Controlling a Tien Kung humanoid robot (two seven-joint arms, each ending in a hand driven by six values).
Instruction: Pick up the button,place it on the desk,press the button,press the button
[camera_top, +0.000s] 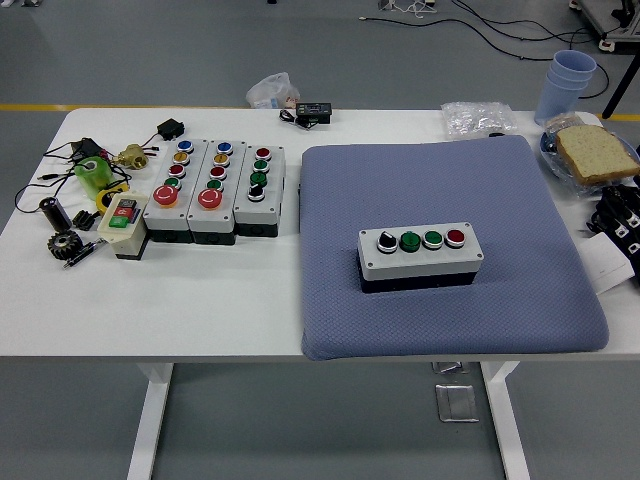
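Note:
A grey button box lies on a blue cushion at the table's middle right. Its top carries a black selector knob, two green buttons and a red button. Three more grey button boxes stand side by side on the white table to the left of the cushion. My right hand shows only at the picture's right edge, beside the cushion, fingers relaxed and holding nothing, well apart from the box. My left arm is out of view.
A small beige switch box, a gear and loose parts lie at the far left. A black adapter and plastic bags lie at the back. Stacked blue cups and bread on a plate sit at the back right.

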